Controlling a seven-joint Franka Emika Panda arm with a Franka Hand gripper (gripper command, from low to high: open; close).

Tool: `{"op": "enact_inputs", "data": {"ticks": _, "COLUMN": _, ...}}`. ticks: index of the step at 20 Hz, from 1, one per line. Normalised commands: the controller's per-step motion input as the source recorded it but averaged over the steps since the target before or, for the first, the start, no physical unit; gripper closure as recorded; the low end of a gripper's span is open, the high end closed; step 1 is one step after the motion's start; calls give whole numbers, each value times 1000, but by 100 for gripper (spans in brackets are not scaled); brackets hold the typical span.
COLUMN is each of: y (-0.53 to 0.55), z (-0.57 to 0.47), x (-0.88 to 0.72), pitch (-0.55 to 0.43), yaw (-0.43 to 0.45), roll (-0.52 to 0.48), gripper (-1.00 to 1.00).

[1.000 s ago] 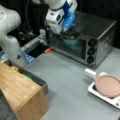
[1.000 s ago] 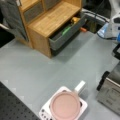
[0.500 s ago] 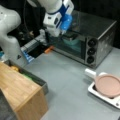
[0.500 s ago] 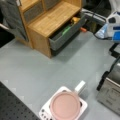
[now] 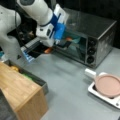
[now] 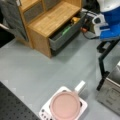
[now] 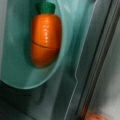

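Note:
An orange toy carrot point(image 7: 45, 37) with a green top lies in a teal bowl point(image 7: 17, 65) inside the toaster oven point(image 5: 100, 32). In the wrist view the carrot is close below the camera and no fingers show. In a front view my gripper point(image 5: 64, 43) hangs at the oven's open front, just before the teal bowl point(image 5: 76, 41) and the carrot point(image 5: 69, 39). Nothing visible is held. The white and blue arm point(image 6: 110, 25) shows at a front view's top right.
The oven door point(image 5: 35, 48) hangs open downward, with a small orange thing point(image 5: 48, 50) on it. A wooden cabinet point(image 6: 50, 20) has an open drawer point(image 6: 66, 32) with yellow and green items. A pink pan point(image 6: 65, 106) sits on a white hob point(image 6: 83, 106).
The arm has sunk a little and moved out away from the oven's opening. The pan, cabinet and drawer have stayed put.

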Motion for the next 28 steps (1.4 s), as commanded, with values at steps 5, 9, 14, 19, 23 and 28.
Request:
{"op": "enact_inputs", "data": {"ticks": 5, "y": -589, "z": -436, "x": -44, "pitch": -131, "yaw": 121, "roll": 181, "gripper": -100}}
{"op": "enact_inputs", "data": {"ticks": 9, "y": -533, "z": -375, "x": 140, "pitch": -109, "yaw": 161, "roll": 95, "gripper": -100}}
{"op": "enact_inputs", "data": {"ticks": 14, "y": -471, "z": -240, "x": 231, "pitch": -36, "yaw": 193, "roll": -19, "gripper": -100}}
{"op": "enact_inputs", "data": {"ticks": 19, "y": -366, "z": 77, "x": 185, "pitch": 49, "yaw": 221, "roll": -71, "gripper": -100}}
{"op": "enact_inputs", "data": {"ticks": 23, "y": -281, "z": 274, "x": 124, "pitch": 104, "yaw": 205, "roll": -94, "gripper": -100}}
{"op": "enact_inputs", "data": {"ticks": 28, "y": -121, "z": 298, "x": 81, "pitch": 177, "yaw": 137, "roll": -30, "gripper": -100}}
